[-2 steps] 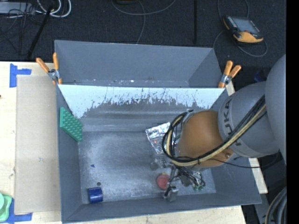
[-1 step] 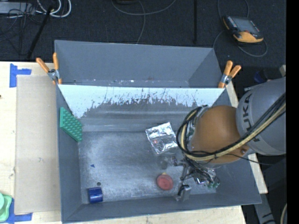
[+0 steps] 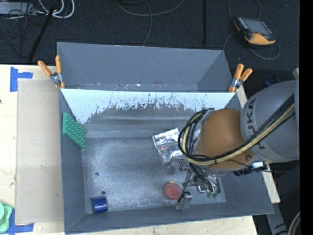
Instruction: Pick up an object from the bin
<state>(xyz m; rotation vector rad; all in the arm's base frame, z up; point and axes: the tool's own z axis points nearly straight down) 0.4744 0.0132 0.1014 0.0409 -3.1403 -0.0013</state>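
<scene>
My gripper (image 3: 185, 196) is low over the bin floor near the front right, just right of a small red round disc (image 3: 171, 190). One dark finger tip rests close beside the disc's right edge. A crumpled piece of silver foil (image 3: 166, 143) lies just behind the gripper, partly under the arm's cables.
A green textured block (image 3: 74, 130) leans against the left wall. A small blue cylinder (image 3: 100, 204) lies in the front left corner. The arm with its orange cover and cables hangs over the right part of the bin.
</scene>
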